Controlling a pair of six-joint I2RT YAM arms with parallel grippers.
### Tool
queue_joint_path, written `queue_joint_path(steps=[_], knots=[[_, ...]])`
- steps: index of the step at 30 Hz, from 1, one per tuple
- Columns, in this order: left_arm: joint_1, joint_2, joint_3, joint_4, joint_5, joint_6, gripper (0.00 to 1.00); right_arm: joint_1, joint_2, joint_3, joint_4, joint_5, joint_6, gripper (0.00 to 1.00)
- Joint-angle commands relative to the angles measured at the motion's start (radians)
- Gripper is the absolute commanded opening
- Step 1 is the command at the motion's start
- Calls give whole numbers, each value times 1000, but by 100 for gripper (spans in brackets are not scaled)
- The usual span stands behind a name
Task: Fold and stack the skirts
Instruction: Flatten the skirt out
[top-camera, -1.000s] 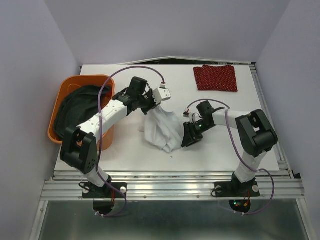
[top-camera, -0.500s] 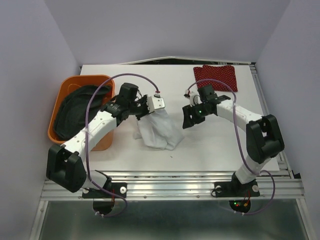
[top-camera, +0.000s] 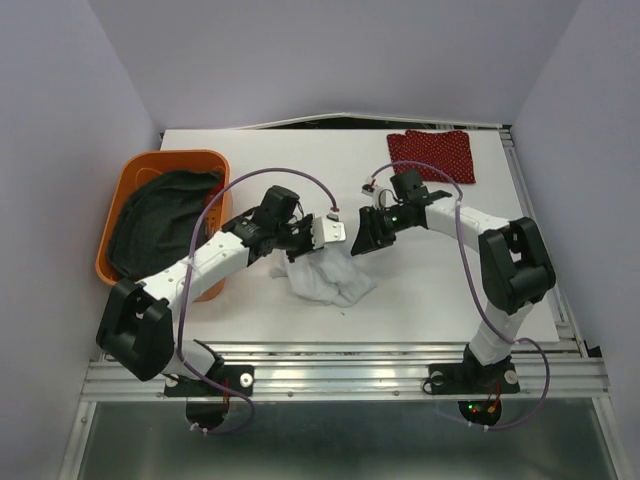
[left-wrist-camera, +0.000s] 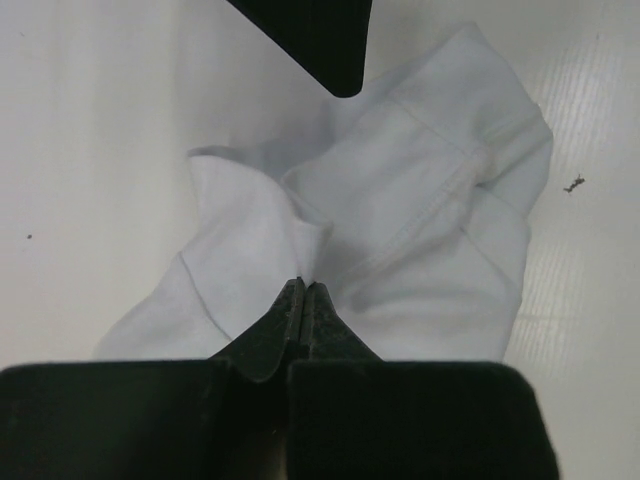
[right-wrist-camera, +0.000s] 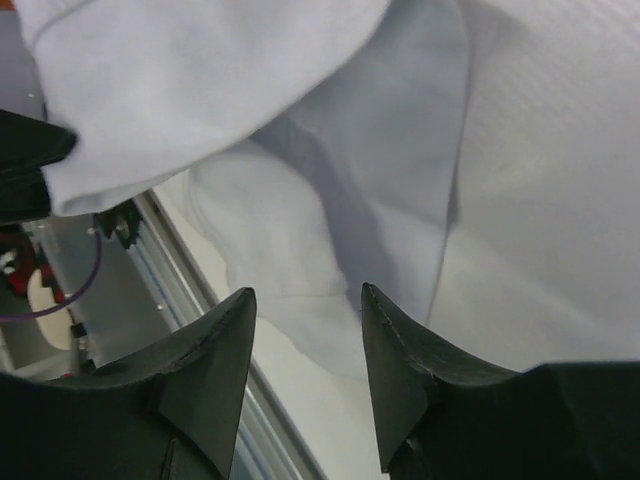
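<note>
Roughly a third of the job looks done: one skirt is folded, one is in hand and one is not begun.

Well left of the white skirt (top-camera: 325, 280), the orange basket (top-camera: 128, 163) holds the dark grey skirt (top-camera: 150, 215), bunched and unfolded. The left claw (left-wrist-camera: 303, 290) is pinched tight on a raised fold at the white skirt's upper edge, and the rest of the cloth lies crumpled on the surface (top-camera: 250, 160). Just right of that fold, the right claw (right-wrist-camera: 305, 300) hangs with jaws apart and nothing between them. Well beyond and right of the white skirt, the red skirt (top-camera: 432, 157) lies flat and folded, alone, so no stack exists yet.
</note>
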Motion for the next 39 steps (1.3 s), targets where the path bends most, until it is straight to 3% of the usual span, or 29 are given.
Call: queue_joint_path(steps=[1, 4, 8, 12, 16, 22, 28, 31, 34, 39], knots=[[-6, -4, -43, 45, 39, -44, 0, 9, -63, -75, 90, -128, 134, 53], [-7, -7, -50, 41, 57, -49, 0, 18, -60, -120, 109, -144, 139, 63], [-35, -4, -51, 10, 79, -28, 0, 18, -39, -144, 133, -78, 85, 69], [-61, -1, -76, 2, 80, -26, 0, 18, -19, -146, 200, -78, 105, 68], [-67, 11, -74, 10, 74, -47, 0, 38, -16, -149, 242, -109, 127, 63], [-46, 33, -42, 41, 94, -138, 0, 88, 4, -213, 294, -149, 134, 45], [-20, 33, -50, 39, 125, -196, 0, 88, -7, -261, 311, -124, 138, 45], [-18, 27, -57, 33, 115, -187, 0, 88, -19, -272, 317, -112, 142, 48], [-18, 13, -60, 27, 123, -176, 0, 88, -45, -276, 314, -86, 138, 65], [-18, 10, -74, 15, 143, -164, 0, 88, -83, -264, 332, -29, 145, 72]])
